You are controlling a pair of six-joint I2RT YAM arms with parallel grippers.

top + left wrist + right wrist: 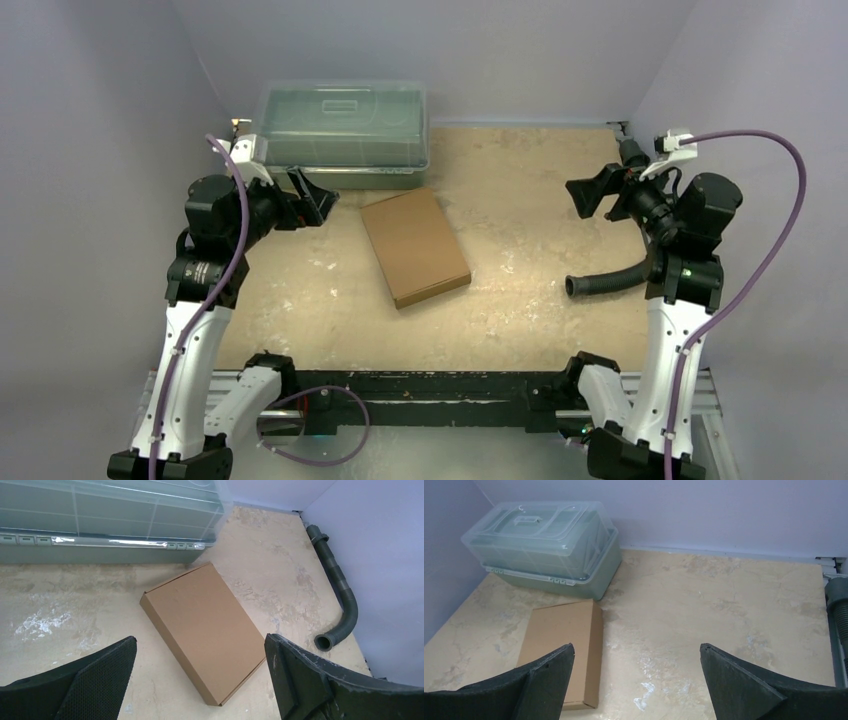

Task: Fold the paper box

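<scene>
The paper box (415, 247) is a brown cardboard mailer lying flat and closed, lid down, in the middle of the table, turned at an angle. It also shows in the left wrist view (205, 627) and the right wrist view (564, 647). My left gripper (312, 200) is open and empty, held above the table to the left of the box, apart from it; its jaws stand wide in its wrist view (200, 680). My right gripper (590, 192) is open and empty, raised at the far right, well away from the box (636, 680).
A clear greenish plastic lidded bin (342, 135) stands at the back, just behind the box. A dark corrugated hose (610, 280) lies on the table by the right arm. Purple walls close in the table on three sides.
</scene>
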